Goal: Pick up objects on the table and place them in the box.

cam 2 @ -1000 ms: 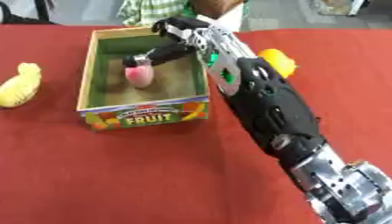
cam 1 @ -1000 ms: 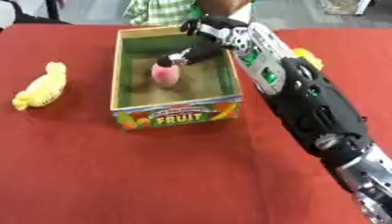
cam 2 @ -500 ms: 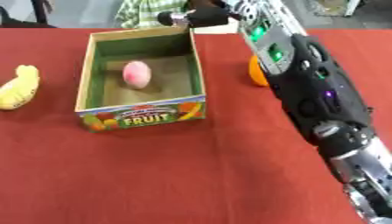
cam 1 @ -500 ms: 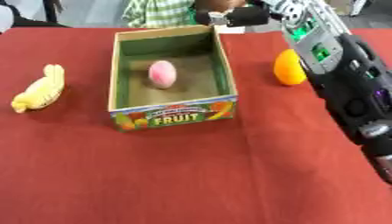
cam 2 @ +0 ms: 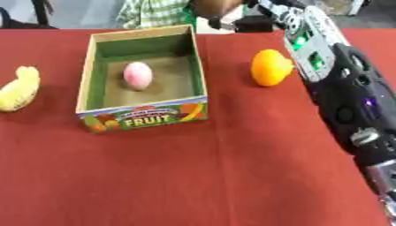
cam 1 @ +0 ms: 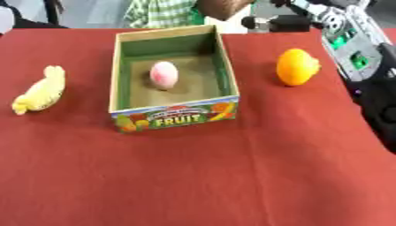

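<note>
On a red table (cam 1: 201,176), the right hand (cam 1: 271,22) hangs at the far edge, beyond the box (cam 1: 174,115), fingers relaxed and holding nothing. A pink fruit (cam 1: 163,74) already lies in the box. The orange (cam 1: 296,67), near and just below the hand, looks the likely next pick, needing a downward reach; the yellow toy (cam 1: 39,91) lies well left. The right eye view shows more forearm; the left, the whole toy.

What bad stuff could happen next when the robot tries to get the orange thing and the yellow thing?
The orange fruit looks round, so it might roll away across the red table if the right hand bumps it. The yellow fruit lies on the box's far side, so the right arm reaching over could knock the box, which holds the pink fruit.
</note>
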`<action>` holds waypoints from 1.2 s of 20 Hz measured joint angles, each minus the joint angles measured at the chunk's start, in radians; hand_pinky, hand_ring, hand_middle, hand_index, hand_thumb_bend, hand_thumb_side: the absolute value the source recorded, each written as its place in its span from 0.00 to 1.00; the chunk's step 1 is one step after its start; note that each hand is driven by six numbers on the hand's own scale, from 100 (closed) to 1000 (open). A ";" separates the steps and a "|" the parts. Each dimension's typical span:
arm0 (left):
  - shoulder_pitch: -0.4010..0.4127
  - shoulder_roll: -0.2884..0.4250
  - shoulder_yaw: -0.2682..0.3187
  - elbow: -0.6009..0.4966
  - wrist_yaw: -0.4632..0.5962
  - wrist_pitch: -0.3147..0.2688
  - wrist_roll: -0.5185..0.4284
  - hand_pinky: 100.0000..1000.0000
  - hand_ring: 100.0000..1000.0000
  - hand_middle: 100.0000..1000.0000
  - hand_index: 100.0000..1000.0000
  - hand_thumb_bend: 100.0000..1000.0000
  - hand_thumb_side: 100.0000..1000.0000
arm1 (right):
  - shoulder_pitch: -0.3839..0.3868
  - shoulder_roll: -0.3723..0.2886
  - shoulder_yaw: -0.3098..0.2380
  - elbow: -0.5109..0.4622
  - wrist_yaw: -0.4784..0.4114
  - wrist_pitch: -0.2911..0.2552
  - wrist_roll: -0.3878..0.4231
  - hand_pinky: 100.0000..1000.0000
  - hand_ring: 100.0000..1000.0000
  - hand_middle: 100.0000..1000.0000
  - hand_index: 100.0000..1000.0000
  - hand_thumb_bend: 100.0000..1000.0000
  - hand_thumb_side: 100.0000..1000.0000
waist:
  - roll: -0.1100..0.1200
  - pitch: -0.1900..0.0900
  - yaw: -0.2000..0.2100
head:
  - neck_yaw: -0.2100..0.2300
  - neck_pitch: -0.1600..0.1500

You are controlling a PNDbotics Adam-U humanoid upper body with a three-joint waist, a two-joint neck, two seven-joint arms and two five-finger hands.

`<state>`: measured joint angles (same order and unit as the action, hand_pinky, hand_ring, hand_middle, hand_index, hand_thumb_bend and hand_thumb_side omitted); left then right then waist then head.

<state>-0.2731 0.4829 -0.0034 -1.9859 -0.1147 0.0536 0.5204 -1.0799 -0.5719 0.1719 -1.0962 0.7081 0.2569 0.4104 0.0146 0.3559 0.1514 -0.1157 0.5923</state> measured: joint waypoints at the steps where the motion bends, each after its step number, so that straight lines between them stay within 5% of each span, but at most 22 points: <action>1: 0.000 0.000 0.000 0.000 0.000 0.000 0.000 0.44 0.49 0.55 0.62 0.00 0.79 | 0.006 -0.008 0.000 0.000 0.003 -0.001 0.000 0.96 1.00 0.90 0.97 0.68 0.82 | 0.000 0.000 -0.001 | 0.000 0.000; 17: 0.008 0.000 0.001 0.000 0.000 0.003 0.003 0.44 0.49 0.55 0.62 0.00 0.79 | 0.098 -0.095 0.026 -0.008 0.003 -0.040 0.150 0.95 0.99 0.89 0.97 0.73 0.67 | -0.001 -0.008 -0.010 | 0.018 0.004; 24: 0.008 0.000 0.001 0.000 0.000 0.003 0.003 0.44 0.49 0.55 0.62 0.00 0.78 | 0.122 -0.110 0.044 -0.014 0.015 -0.053 0.187 0.91 0.95 0.85 0.97 0.55 0.52 | -0.001 -0.011 -0.009 | 0.022 0.004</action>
<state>-0.2650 0.4829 -0.0021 -1.9859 -0.1151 0.0571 0.5239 -0.9578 -0.6819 0.2158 -1.1100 0.7236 0.2034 0.5975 0.0137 0.3451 0.1420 -0.0940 0.5966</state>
